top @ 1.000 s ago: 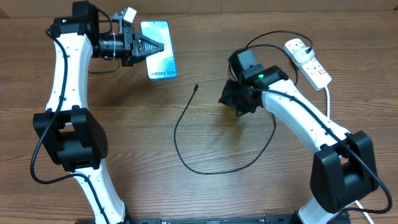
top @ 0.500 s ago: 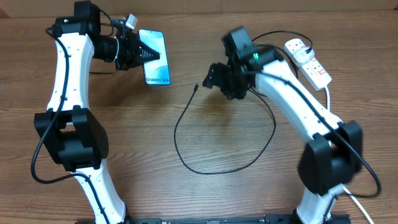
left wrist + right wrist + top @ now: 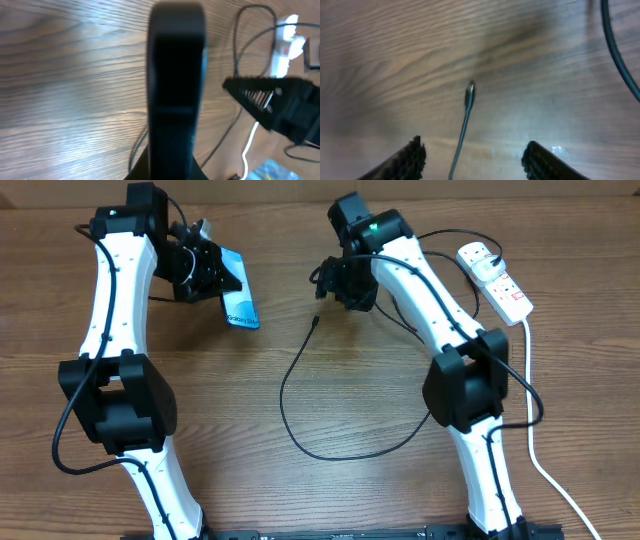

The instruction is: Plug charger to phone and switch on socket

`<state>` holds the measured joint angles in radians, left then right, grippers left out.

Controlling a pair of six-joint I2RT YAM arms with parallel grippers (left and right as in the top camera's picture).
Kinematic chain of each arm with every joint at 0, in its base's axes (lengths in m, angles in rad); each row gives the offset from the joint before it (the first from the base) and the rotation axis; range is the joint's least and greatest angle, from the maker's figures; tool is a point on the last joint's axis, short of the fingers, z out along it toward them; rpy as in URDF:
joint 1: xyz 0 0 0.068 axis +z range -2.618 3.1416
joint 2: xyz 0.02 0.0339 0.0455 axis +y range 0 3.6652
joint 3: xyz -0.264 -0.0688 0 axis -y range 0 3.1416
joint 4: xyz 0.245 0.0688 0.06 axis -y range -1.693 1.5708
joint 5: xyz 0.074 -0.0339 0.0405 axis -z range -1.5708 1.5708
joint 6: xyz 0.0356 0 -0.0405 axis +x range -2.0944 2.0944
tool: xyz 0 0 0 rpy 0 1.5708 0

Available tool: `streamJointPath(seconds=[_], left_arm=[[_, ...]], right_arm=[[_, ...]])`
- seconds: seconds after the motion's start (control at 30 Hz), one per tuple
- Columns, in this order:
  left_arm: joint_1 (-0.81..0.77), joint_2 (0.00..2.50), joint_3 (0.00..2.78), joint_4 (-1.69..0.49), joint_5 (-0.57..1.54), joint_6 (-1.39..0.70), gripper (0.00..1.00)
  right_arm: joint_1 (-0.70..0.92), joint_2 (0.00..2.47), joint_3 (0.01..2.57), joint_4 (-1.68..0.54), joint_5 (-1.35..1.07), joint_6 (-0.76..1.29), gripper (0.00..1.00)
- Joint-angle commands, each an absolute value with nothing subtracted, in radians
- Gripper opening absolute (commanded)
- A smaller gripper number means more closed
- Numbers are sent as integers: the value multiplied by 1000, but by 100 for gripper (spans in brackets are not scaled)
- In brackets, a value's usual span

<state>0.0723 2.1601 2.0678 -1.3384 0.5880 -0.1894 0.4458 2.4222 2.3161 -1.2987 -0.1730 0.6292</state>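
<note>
My left gripper (image 3: 220, 273) is shut on the phone (image 3: 240, 305), which it holds off the table, tipped on edge, with its blue-teal screen half showing. A dark blurred slab (image 3: 175, 85) rising from the jaws hides the fingers in the left wrist view. The charger, a thin black cable (image 3: 285, 395), loops across the table, its small plug tip (image 3: 316, 321) lying loose on the wood. Just above that tip hovers my right gripper (image 3: 328, 282), open. The tip (image 3: 469, 94) lies between and ahead of the fingers (image 3: 411, 159), untouched. The white socket (image 3: 495, 278) lies at the far right.
The socket's thick white cord (image 3: 528, 380) runs down the right side toward the table's front edge. The cable loop spreads over the middle of the table. The right arm's gripper (image 3: 280, 105) shows in the left wrist view, with the socket (image 3: 285, 35) behind it.
The left gripper has tipped the phone up on edge and drawn it slightly left. The right arm has swung left and back, over the cable tip, with its jaws opened wider.
</note>
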Motion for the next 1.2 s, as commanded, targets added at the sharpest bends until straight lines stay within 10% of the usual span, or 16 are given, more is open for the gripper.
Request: streamJointPath(seconds=[0.0, 1.17], left_arm=[[72, 2131, 2078, -1338, 549, -217, 4], [73, 2131, 2078, -1380, 535, -202, 4]], right_arm=[[494, 2463, 2342, -1270, -60, 788, 53], [611, 2602, 2316, -1312, 81, 927, 24]])
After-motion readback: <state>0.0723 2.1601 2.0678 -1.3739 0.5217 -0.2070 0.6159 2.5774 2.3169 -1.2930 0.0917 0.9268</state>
